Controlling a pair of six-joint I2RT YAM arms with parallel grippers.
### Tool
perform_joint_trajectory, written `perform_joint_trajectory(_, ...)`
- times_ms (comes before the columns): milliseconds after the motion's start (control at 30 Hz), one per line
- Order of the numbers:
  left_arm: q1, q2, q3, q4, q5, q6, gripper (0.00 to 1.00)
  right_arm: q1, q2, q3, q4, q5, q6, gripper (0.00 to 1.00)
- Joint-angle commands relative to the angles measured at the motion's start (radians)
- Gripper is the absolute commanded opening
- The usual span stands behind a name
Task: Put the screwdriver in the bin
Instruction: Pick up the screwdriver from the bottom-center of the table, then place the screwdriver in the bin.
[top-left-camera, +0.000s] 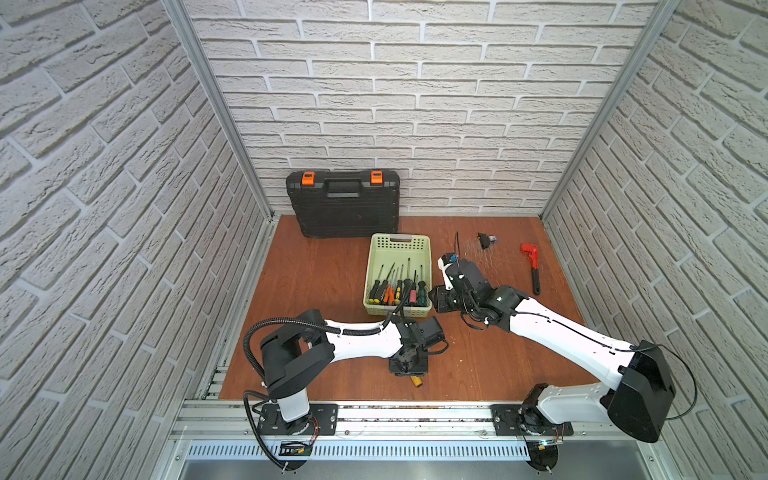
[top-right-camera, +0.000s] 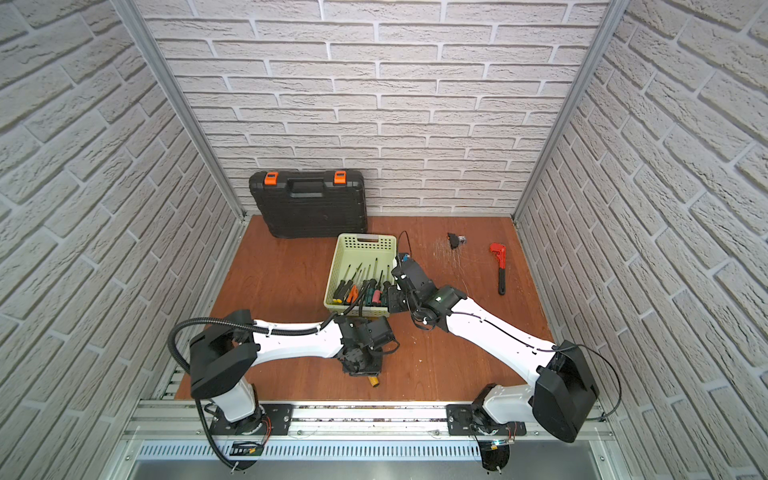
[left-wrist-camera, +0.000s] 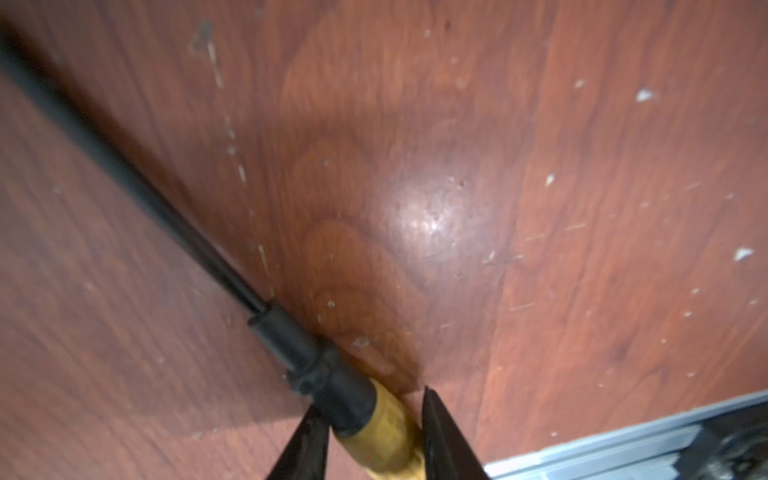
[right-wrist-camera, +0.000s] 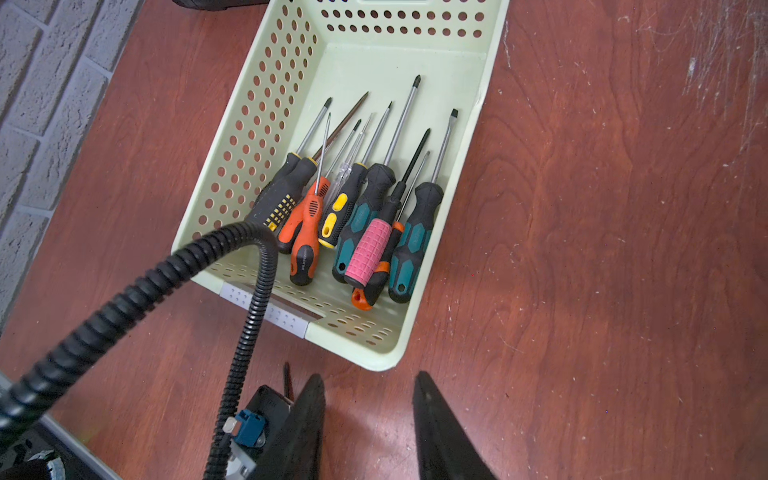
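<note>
Your left gripper (left-wrist-camera: 372, 401) is pinched on the yellow handle of the screwdriver (left-wrist-camera: 386, 428), which lies on the table (left-wrist-camera: 582, 208), short of the bin (top-left-camera: 398, 241). The bin holds other screwdrivers (right-wrist-camera: 370, 232). Lettering on an orange handle (right-wrist-camera: 305, 232) is too blurred to read. Your right gripper (right-wrist-camera: 369, 375) hangs partly open beside the bin, holding nothing.

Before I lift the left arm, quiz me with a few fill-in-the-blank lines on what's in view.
The left tool grips the screwdriver by its ____ handle.
The right tool stands ____, holding nothing.
The bin holds screwdrivers; the red ____ lies outside it on the table.
Behind the bin stands a black ____ with orange latches.
Missing words: yellow; open; wrench; toolcase.
</note>
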Motion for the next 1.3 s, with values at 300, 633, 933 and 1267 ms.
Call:
perform_joint_trajectory(300, -0.054, -0.075, 0.068, -0.214, -0.109, 0.073, 0.09, 0.002, -0.007, -0.009, 0.032, 0.023, 0.001, 0.37)
perform_joint_trajectory(633, -0.051, -0.452, 0.012, -0.354, -0.075, 0.184, 0.08, -0.001, -0.018, 0.006, -0.023, 0.036, 0.002, 0.38)
perform_joint_trajectory(933, 0.337, -0.281, 0.365, -0.384, -0.043, 0.559, 0.1, -0.002, -0.025, 0.042, -0.059, 0.022, 0.002, 0.37)
perform_joint_trajectory(1267, 0.572, 0.08, 0.558, -0.331, -0.048, 0.809, 0.06, -0.002, -0.119, 0.024, -0.13, 0.083, 0.0, 0.37)
